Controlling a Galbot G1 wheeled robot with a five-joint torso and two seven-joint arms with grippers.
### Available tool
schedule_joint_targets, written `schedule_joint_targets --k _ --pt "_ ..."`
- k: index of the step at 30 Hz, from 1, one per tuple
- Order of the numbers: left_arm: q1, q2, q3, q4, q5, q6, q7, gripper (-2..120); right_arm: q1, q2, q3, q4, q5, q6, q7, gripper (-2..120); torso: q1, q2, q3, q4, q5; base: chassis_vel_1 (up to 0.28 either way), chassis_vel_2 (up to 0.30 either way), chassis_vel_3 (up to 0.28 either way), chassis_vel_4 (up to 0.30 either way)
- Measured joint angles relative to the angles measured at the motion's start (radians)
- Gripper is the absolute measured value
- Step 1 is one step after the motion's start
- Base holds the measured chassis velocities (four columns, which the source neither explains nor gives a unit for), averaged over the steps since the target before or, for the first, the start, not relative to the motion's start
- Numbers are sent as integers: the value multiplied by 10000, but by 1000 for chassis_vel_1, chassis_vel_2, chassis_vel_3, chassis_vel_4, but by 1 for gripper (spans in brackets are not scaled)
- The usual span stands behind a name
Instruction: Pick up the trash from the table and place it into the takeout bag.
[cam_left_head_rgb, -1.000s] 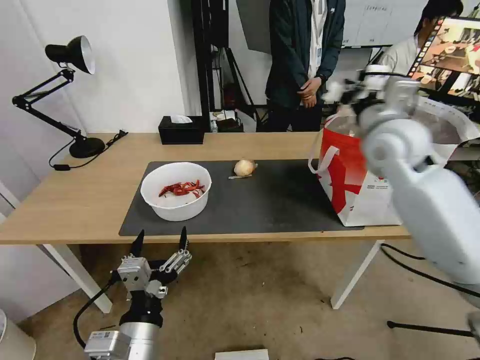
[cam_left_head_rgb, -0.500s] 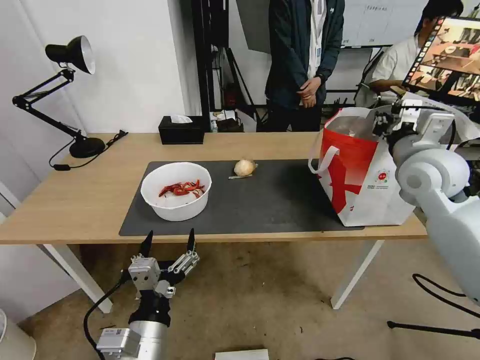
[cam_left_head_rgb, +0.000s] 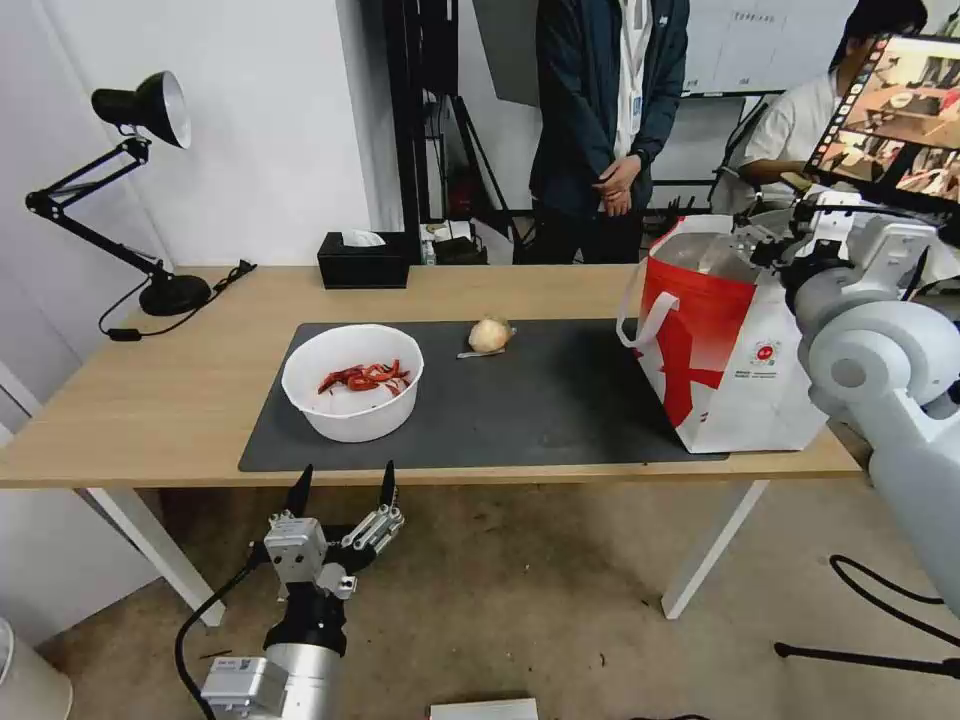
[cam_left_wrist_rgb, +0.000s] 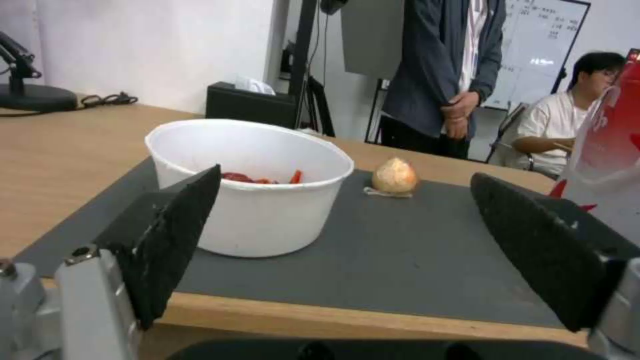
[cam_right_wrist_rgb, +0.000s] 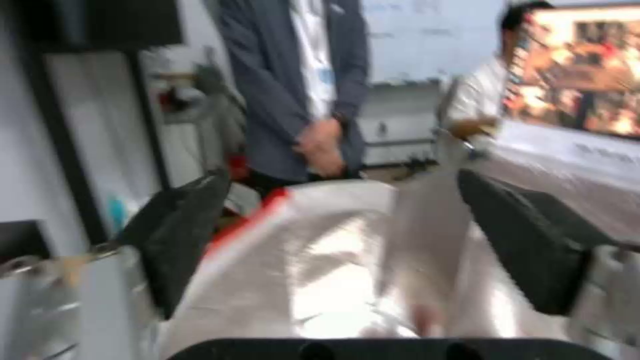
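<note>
Left gripper (cam_left_head_rgb: 342, 487) in front of the surface's (cam_left_head_rgb: 170, 400) near edge, above table height, jaws spread wide, holding nothing, pointing level towards the bowl (cam_left_head_rgb: 352, 382). Right gripper (cam_right_wrist_rgb: 340, 235) over the open bag (cam_left_head_rgb: 725, 340) at the surface's right end, jaws also spread and empty. Seen from the left wrist: red scraps (cam_left_wrist_rgb: 260, 178) inside the bowl, wrapped ball (cam_left_wrist_rgb: 395, 176) to the right of it on the mat (cam_left_wrist_rgb: 373, 255). From the right wrist: foil lining (cam_right_wrist_rgb: 300, 280) directly beneath. Bare mat between ball and bag.
</note>
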Motion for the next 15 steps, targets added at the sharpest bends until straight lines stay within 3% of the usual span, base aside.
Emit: schedule_joint_targets --k 6,10,15 --pt "56 13 -29 -24 2 0 -1 100 -513 -185 -15 1169 13 418 -790 100 -1 0 -1 1 -3 0 0 0 0" --pt "168 18 -50 -42 43 -23 -8 100 -2009 -154 284 2190 -290 913 -1565 100 0 0 0 1 -3 0 0 0 0" --pt "200 29 -76 -53 59 -42 -21 100 -4474 345 895 2829 -2012 1790 -2824 100 -1 0 -1 -2 0 0 0 0 0"
